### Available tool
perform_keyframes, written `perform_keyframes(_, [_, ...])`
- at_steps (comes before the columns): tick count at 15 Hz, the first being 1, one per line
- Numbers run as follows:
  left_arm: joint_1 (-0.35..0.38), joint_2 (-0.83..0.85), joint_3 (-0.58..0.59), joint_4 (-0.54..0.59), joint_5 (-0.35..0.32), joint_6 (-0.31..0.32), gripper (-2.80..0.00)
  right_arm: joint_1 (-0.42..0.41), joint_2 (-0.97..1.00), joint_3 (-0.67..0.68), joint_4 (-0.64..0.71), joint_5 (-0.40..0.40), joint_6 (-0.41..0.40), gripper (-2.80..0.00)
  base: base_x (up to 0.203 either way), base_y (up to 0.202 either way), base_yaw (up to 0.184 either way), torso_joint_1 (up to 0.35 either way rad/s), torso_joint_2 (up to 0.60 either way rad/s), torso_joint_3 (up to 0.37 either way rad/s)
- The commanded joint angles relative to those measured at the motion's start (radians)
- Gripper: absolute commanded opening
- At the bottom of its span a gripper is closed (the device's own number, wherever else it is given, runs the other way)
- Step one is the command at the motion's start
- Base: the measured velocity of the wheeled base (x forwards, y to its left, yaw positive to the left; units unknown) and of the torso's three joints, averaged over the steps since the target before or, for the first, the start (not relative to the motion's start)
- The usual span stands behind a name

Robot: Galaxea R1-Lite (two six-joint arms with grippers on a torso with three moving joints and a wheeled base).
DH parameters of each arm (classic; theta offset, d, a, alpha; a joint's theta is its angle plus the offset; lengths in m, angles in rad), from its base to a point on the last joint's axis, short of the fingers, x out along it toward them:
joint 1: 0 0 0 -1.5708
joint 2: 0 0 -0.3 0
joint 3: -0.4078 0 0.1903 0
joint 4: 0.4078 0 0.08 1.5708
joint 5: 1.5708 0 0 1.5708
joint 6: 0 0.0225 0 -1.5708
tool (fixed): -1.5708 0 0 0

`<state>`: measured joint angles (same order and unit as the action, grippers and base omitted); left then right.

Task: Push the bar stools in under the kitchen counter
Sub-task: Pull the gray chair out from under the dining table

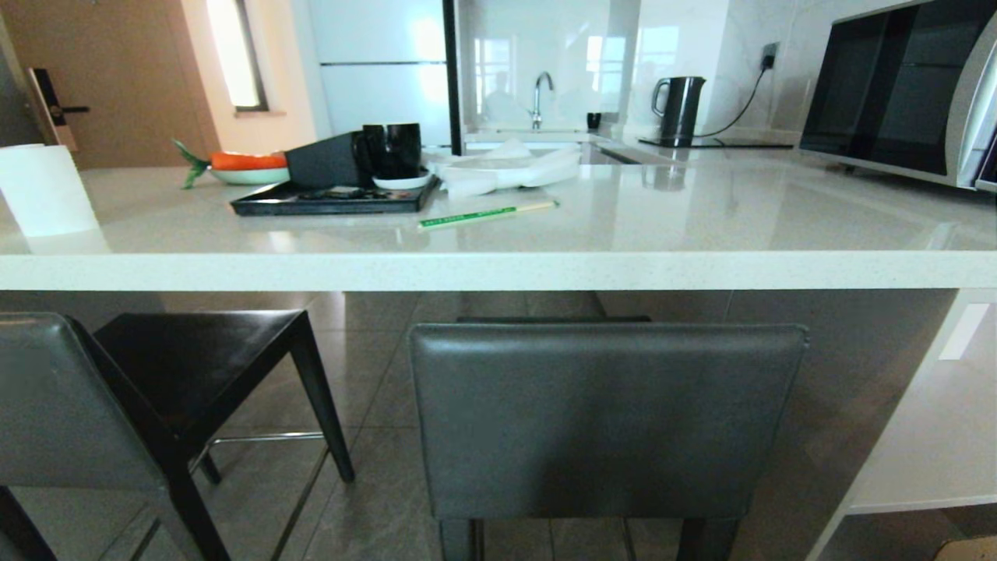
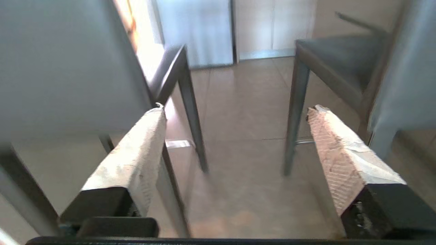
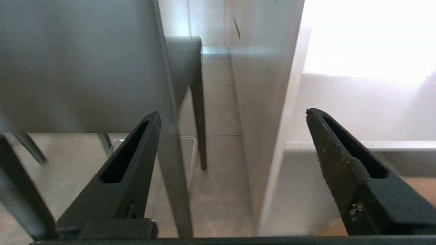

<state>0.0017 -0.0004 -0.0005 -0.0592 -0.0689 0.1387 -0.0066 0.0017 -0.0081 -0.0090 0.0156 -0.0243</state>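
Stool in front: the near bar stool [image 1: 607, 421] fills the lower centre of the head view, dark grey backrest square to the camera, its seat edge just showing under the kitchen counter [image 1: 498, 269].
Stool at left: the second bar stool [image 1: 117, 389] sits in the lower left, turned at an angle, dark square seat and thin footrest exposed, apparently only partly under the slab.
Counter: thick glossy white slab across the middle of the frame, grey panel beneath.
Left gripper [image 2: 235, 112]: fingers spread apart, holding nothing, aimed at the floor gap between the two stools.
Right gripper [image 3: 231, 115]: fingers apart, empty, beside the near stool's backrest and the grey panel.
Risk: pushing the angled stool off-centre would likely swing it into the near stool's legs; a high push on a backrest could tip it.
On top: black tray [image 1: 335, 199], chopsticks [image 1: 487, 214], kettle [image 1: 679, 107].
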Motion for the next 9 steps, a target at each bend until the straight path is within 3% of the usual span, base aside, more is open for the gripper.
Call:
perform_keyframes(1, [0.001,0.009,-0.050,-0.005,-0.038,-0.022,0.00,0.000,0.018,-0.084,0.002,0.014,0.028,0.00,0.000,0.000,0.000,0.000,0.00,0.000])
perform_keyframes(4, [-0.001,0.221,-0.354,0.031,-0.142,-0.099,0.00,0.007,0.233,-0.306,0.015,0.066,0.096,0.00,0.000,0.000,0.000,0.000,0.00,0.000])
perform_keyframes(5, [-0.018,0.319,-0.408,0.026,-0.180,-0.115,0.00,0.018,0.288,-0.352,0.018,0.123,0.103,0.00,0.000,0.000,0.000,0.000,0.00,0.000])
perform_keyframes(7, [-0.145,0.443,-0.439,-0.033,-0.313,-0.142,0.00,0.071,0.319,-0.368,0.024,0.330,0.111,0.00,0.000,0.000,0.000,0.000,0.00,0.000])
perform_keyframes(9, [-0.296,0.511,-0.406,-0.091,-0.397,-0.156,0.00,0.096,0.343,-0.351,0.062,0.447,0.113,0.00,0.000,0.000,0.000,0.000,0.00,0.000])
